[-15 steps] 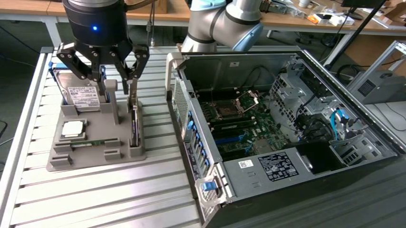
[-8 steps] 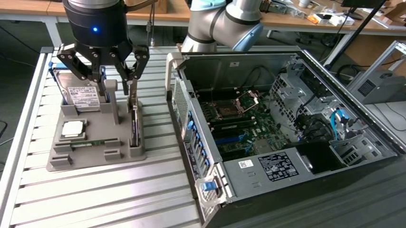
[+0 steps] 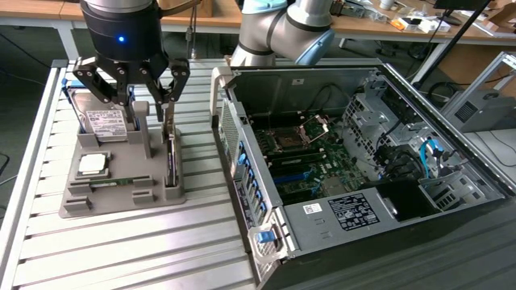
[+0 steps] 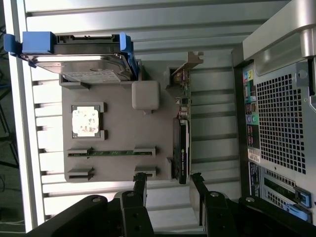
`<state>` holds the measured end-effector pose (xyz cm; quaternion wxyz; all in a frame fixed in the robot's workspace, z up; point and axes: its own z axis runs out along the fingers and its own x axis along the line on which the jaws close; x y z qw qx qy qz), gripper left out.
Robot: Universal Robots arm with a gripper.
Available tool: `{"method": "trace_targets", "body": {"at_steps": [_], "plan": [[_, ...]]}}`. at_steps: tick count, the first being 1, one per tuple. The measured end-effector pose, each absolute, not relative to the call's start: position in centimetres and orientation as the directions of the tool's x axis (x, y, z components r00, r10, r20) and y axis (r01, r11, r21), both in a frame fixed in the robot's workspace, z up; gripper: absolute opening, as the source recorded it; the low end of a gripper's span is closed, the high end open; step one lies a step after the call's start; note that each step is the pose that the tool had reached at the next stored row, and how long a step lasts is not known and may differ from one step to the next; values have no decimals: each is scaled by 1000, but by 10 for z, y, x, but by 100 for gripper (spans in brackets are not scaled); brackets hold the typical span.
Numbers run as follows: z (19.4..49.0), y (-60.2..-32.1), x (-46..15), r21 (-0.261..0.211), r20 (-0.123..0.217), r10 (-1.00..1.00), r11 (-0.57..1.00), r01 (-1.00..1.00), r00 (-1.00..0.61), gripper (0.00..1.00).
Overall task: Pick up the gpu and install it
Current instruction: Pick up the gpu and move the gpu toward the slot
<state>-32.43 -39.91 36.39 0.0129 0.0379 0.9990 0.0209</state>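
Nearest me, on the slatted aluminium counter [image 3: 121, 254], sits a grey moulded plastic holder tray [image 3: 121, 160]. The gpu [image 3: 170, 157], a thin flat dark card with a silvery metal bracket at its far end, stands on edge in the slot along the tray's side toward the exterior view's right. Over the tray's far end hangs the black tool [image 3: 133, 96], fingers partly open and gripping nothing; in the wrist view the card lines up between them. I'd judge this to be the approach to the pick-up, with the install not begun. The grasp would call for a straight descent that straddles the card's thin faces, clear of the blue-framed silver hard drive [image 3: 105, 124] nearby. Beyond stands the open black computer case [image 3: 322, 90].
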Motion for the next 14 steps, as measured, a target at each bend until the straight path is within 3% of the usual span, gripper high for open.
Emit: {"method": "trace_targets", "body": {"at_steps": [14], "plan": [[360,-399,-324,43,-24,76,996,75,-997,48]]}}
